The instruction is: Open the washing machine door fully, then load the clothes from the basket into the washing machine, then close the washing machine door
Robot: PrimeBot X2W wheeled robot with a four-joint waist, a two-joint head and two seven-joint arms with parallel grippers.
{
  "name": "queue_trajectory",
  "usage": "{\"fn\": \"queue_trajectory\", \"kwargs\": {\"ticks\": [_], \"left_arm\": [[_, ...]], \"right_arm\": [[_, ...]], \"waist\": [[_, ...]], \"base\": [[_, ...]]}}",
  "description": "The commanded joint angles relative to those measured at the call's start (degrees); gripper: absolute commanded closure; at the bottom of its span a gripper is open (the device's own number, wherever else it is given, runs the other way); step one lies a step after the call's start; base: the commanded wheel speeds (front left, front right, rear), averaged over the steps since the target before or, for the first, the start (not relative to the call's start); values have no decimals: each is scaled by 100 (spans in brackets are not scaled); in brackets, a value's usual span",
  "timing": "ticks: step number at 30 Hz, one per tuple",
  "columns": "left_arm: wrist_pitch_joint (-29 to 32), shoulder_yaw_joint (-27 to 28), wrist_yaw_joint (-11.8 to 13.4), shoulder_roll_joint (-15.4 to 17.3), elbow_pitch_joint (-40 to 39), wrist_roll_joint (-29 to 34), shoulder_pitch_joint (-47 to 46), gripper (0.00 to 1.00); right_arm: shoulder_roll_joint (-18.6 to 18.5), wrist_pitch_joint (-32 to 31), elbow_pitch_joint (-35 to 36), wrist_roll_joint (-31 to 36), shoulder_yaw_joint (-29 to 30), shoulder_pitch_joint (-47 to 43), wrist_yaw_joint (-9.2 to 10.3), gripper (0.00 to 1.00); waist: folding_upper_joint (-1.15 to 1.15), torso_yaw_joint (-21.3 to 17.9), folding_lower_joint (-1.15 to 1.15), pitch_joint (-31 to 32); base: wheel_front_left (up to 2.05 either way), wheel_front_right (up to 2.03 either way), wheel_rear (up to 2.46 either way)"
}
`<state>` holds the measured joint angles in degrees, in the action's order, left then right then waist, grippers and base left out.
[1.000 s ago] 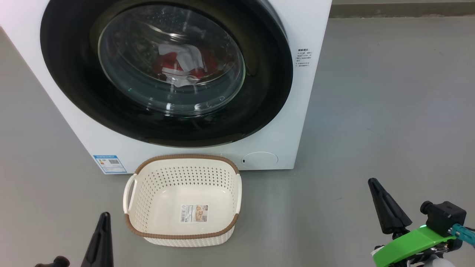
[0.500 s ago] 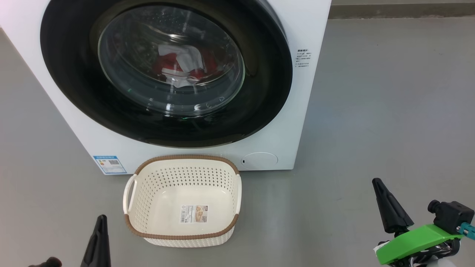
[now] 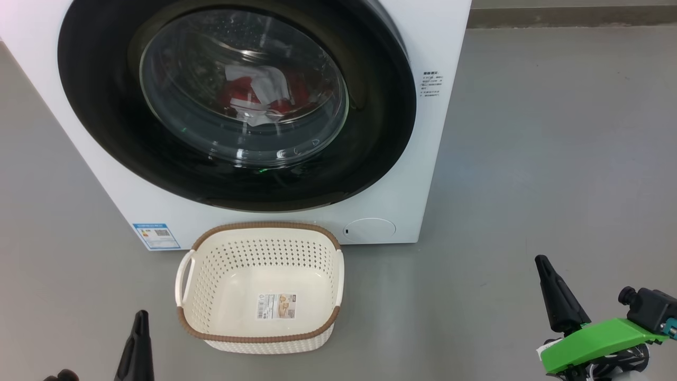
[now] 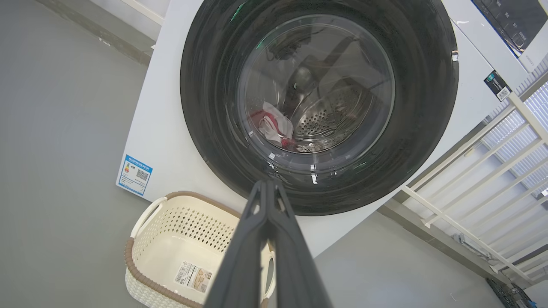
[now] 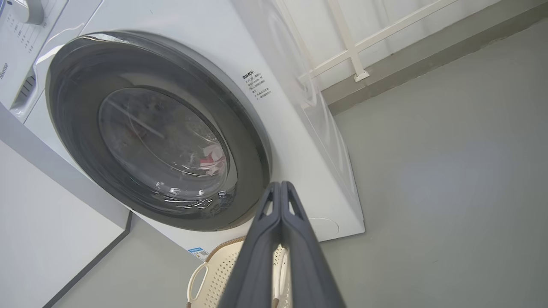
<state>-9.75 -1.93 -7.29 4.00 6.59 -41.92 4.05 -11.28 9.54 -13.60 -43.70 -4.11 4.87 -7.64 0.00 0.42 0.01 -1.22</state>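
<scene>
The basket (image 3: pixel 264 226) sits between the clenched left tool (image 3: pixel 140 317), cut off at the frame edge, and the clenched right tool (image 3: pixel 541 264); the clothes (image 3: pixel 240 90) blur behind the door (image 3: pixel 106 116).

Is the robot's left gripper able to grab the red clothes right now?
Probably not. The clothes sit inside the washing machine, behind the glass of the washing machine door, which looks shut. The left gripper is down low near the basket.
</scene>
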Motion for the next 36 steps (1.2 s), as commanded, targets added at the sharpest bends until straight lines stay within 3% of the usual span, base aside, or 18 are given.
{"fn": "queue_trajectory", "kwargs": {"ticks": [1,36], "left_arm": [[36,105,-6,104,-89,-148,-280,100],[587,309,-11,80,229,-2119,-561,100]], "right_arm": [[-36,-44,131,-160,48,144,4,100],[282,-627,65,-2014,413,136,9,100]], "waist": [[0,-1,-1,2],[0,-17,-1,41]], "base": [[0,0,0],[0,0,0]]}}
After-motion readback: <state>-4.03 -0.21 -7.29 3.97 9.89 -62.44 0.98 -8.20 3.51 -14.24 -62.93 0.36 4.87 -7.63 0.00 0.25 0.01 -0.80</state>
